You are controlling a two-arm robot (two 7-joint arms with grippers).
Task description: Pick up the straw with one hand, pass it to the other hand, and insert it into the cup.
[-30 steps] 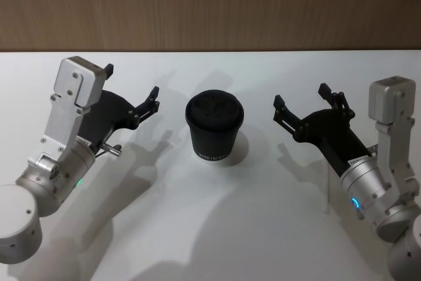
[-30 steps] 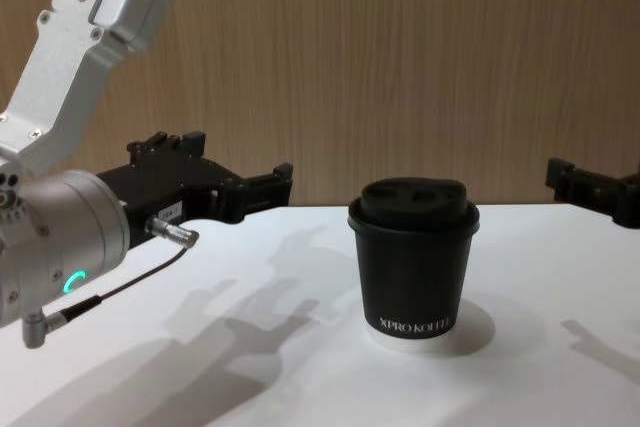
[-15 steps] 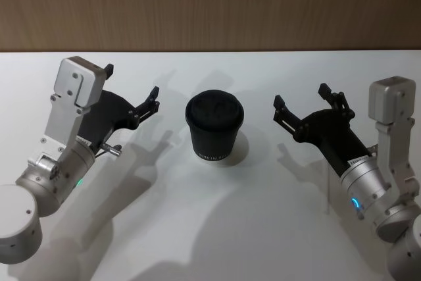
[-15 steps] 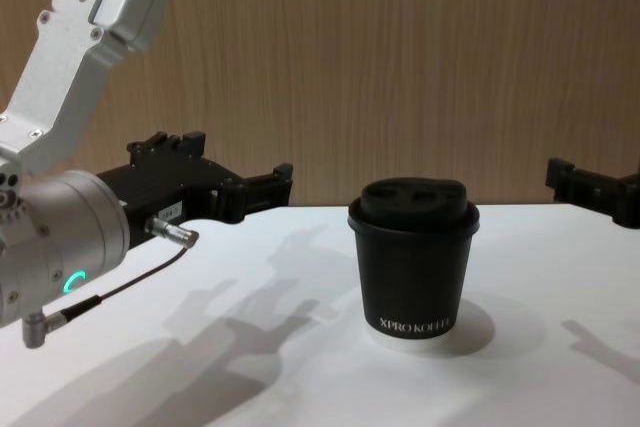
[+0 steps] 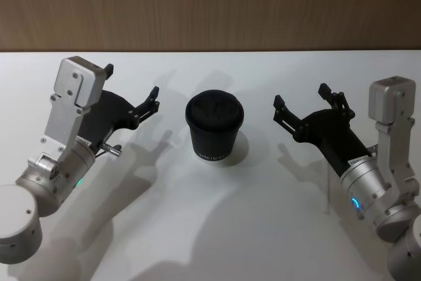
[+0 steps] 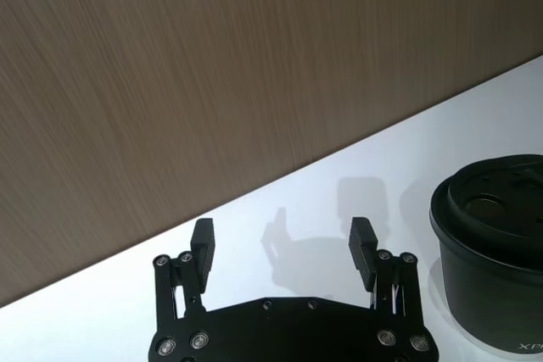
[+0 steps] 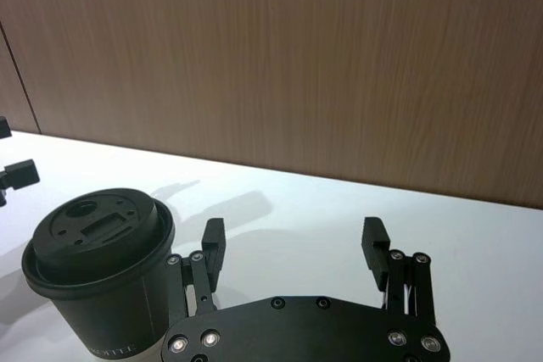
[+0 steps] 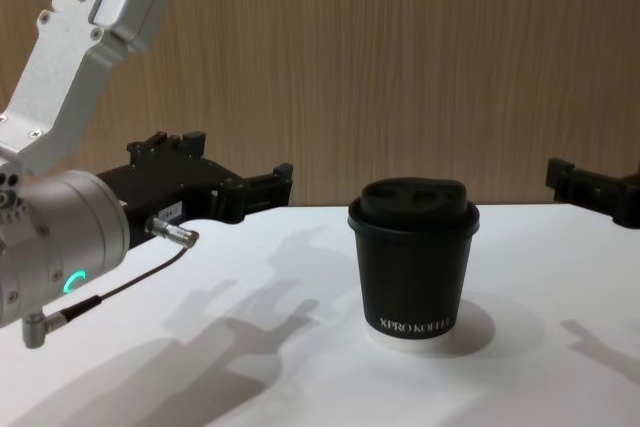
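Note:
The black cup (image 5: 214, 126) with its domed lid stands upright mid-table, lettered "XPRO KOFFEE" (image 8: 413, 267). My left gripper (image 5: 131, 81) hovers open to the cup's left, nothing between its fingers (image 6: 282, 235); the cup (image 6: 496, 252) sits just beside it. On the cup's right my right gripper (image 5: 301, 97) is held open and empty above the table (image 7: 293, 231), with the cup (image 7: 97, 269) to its side. A thin white straw (image 5: 327, 192) lies on the table beneath the right arm's wrist, partly hidden by it.
The white table (image 5: 217, 228) ends at a wood-panelled wall (image 5: 210, 4) behind. A grey cable with a metal plug (image 8: 170, 234) hangs off the left wrist. The right gripper's fingers (image 8: 580, 182) reach in from the chest view's right edge.

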